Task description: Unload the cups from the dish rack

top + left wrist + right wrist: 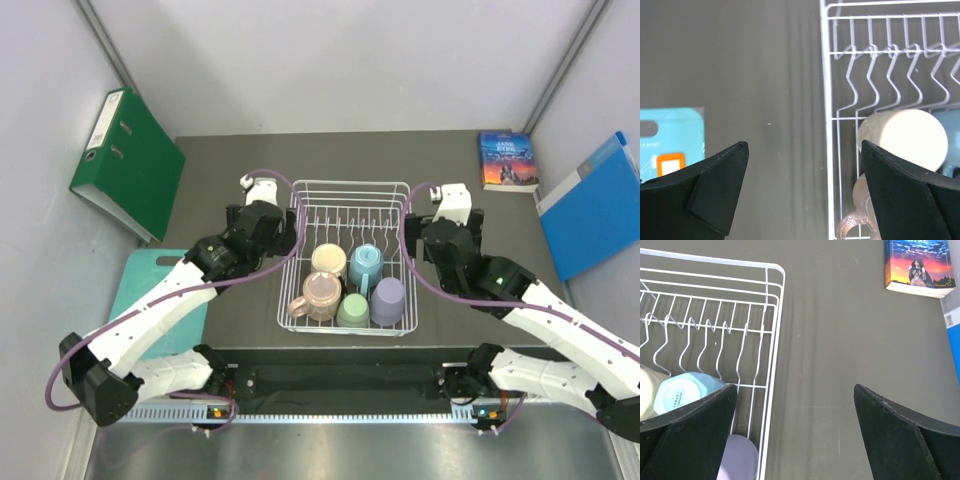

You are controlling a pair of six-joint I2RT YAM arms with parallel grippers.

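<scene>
Nothing is out yet: all five cups (352, 310) (cream, blue, pink, green, lavender) sit bunched at the dish rack's (350, 182) near end, with left gripper (805, 145) and right gripper (795, 387) flanking it, fingers spread wide, empty.

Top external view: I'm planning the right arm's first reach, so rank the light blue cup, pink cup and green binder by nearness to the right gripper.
From the right gripper:
1. light blue cup, right of centre in the dish rack.
2. pink cup, rack's near-left corner.
3. green binder, far left by the wall.
</scene>
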